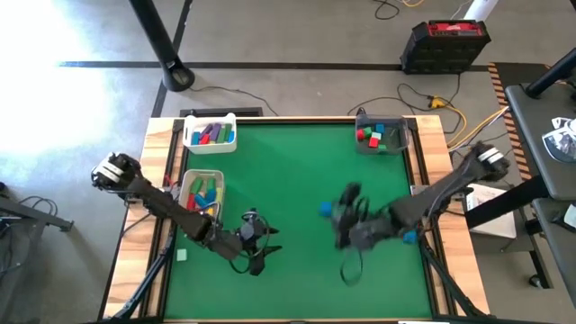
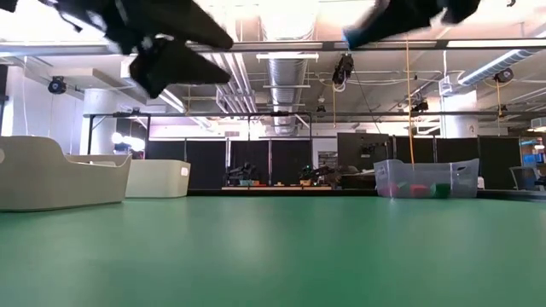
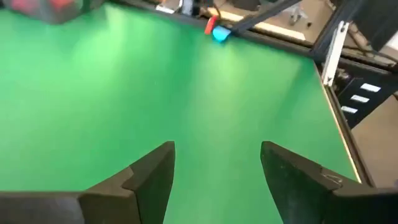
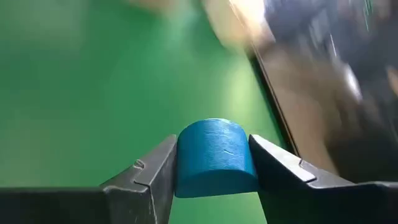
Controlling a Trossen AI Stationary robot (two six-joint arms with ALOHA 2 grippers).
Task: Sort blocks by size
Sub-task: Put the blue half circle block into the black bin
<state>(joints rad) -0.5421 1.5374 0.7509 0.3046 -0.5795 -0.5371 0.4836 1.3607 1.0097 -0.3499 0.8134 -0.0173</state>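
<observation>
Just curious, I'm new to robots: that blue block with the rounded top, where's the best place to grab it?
By its two flat sides, as the right hand holds the blue block now. Its curved top would slip between fingers; the flat faces give them parallel surfaces.

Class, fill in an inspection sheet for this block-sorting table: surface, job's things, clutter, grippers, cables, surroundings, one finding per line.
Surface: green table mat, bare in the middle.
Job's things: blue block in the right gripper; coloured blocks in two white trays and a clear bin.
Clutter: small pale square on the mat, loose blue and red pieces at its edge.
Grippers: left gripper open, empty, above the mat; right gripper shut on the blue block, raised.
Cables: yellow and dark cables on the floor beyond the table.
Surroundings: black case, stand base.
</observation>
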